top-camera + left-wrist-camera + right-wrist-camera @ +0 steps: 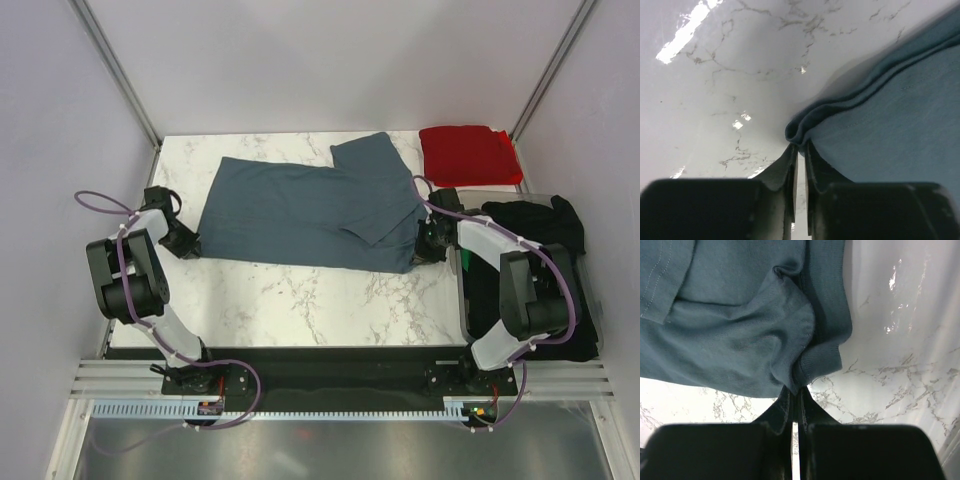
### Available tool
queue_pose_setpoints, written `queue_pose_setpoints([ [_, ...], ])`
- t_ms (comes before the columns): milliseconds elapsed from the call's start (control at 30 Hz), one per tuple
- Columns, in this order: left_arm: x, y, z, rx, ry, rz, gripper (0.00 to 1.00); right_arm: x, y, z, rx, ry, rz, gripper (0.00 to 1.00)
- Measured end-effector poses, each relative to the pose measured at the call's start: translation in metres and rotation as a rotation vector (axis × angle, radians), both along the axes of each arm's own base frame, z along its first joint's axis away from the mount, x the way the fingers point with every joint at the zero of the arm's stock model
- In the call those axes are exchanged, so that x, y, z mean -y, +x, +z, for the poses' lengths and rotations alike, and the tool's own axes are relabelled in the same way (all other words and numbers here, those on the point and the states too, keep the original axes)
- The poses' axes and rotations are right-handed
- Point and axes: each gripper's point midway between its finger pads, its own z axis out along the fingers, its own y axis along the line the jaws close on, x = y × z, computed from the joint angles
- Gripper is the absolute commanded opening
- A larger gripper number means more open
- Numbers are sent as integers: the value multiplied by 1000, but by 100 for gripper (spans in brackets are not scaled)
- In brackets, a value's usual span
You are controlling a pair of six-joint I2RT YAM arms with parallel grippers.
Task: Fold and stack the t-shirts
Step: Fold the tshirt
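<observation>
A slate blue-grey t-shirt (310, 210) lies spread across the marble table, one sleeve folded over its right part. My left gripper (195, 245) is at its near left corner. In the left wrist view the jaws (800, 146) are closed to a thin gap, pinching the folded hem edge of the shirt (890, 110). My right gripper (420, 245) is at the near right corner. In the right wrist view it (799, 390) is shut on a bunched fold of the shirt (740, 315). A folded red t-shirt (468, 155) sits at the back right. Black t-shirts (545, 225) are piled at the right edge.
The marble table (300, 300) runs to grey walls at the back and sides. The right arm's links lie over the black pile. A metal rail and cable tray (340, 385) cross the near edge between the arm bases.
</observation>
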Motion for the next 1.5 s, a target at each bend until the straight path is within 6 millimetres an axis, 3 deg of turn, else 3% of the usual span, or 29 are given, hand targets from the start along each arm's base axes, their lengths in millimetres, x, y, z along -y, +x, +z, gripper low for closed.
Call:
queue_pose_setpoints([
  [100,-2,10,2,23,5,0,2,0,4,1,3,-1,1,0],
  [367,-6,21,9,63,17,-2,2,-2,11,6,20,2,3,0],
  [500,-5,29,30,96,13,-7,2,-6,30,20,26,8,-2,0],
  [567,-7,46,56,141,7,-15,2,-11,59,43,69,16,-7,0],
  [667,-12,79,112,275,32,-27,2,-15,101,102,239,37,-31,0],
  [767,-15,81,160,386,66,-27,2,-14,107,156,382,57,-42,0],
  [833,-14,69,182,434,80,-21,2,-13,95,170,418,66,-42,0],
  [867,-14,63,185,451,86,-18,2,-12,87,168,429,70,-41,0],
  [933,-10,39,175,433,80,-8,2,-8,61,143,374,65,-38,0],
  [1000,-5,14,149,380,62,2,2,-4,33,104,276,50,-38,0],
  [1067,2,-17,109,280,26,18,2,2,-1,63,148,27,-42,0],
  [1167,12,-61,60,142,-51,66,2,7,-39,27,19,11,-53,0],
  [1267,10,-89,45,94,-87,134,2,7,-61,17,-27,28,-81,0],
  [1400,2,-99,57,148,-92,192,3,4,-75,16,-22,74,-128,0],
  [1467,0,-99,64,181,-98,205,18,2,-82,15,-21,97,-150,9],
  [1500,-1,-99,66,190,-100,206,32,0,-86,16,-22,114,-159,20],
])
